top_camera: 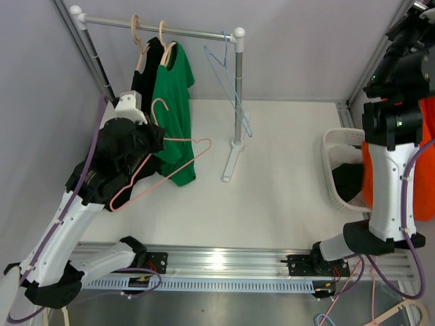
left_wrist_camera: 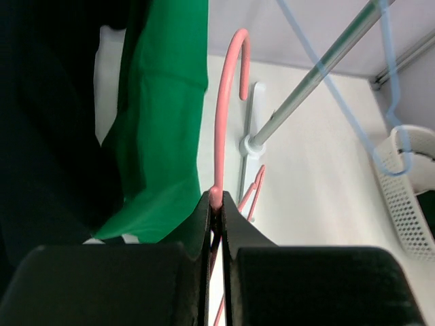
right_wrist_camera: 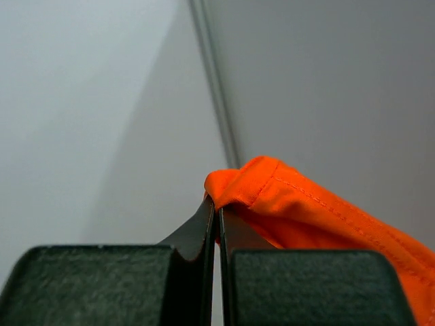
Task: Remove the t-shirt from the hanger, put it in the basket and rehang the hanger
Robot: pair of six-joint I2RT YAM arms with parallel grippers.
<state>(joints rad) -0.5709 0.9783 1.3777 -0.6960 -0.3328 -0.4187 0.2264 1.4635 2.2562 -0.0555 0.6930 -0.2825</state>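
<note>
Fingers of the left gripper (left_wrist_camera: 216, 204) are clenched on the neck of the pink hanger (left_wrist_camera: 220, 129), beside a green shirt (left_wrist_camera: 170, 102). Right gripper (right_wrist_camera: 217, 209) pinches the orange t-shirt (right_wrist_camera: 299, 204), well apart from the hanger, near the white basket (top_camera: 332, 178)

Top view looks down over the table (top_camera: 285, 170); wrist views sit close behind their jaws.

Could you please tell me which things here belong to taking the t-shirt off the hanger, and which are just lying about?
Part of the job:
- pink hanger, pinched in the left fingers
- orange t-shirt, pinched in the right fingers

Just there:
- green t-shirt and black t-shirt hanging on the rack
- blue hanger
- white basket
</note>
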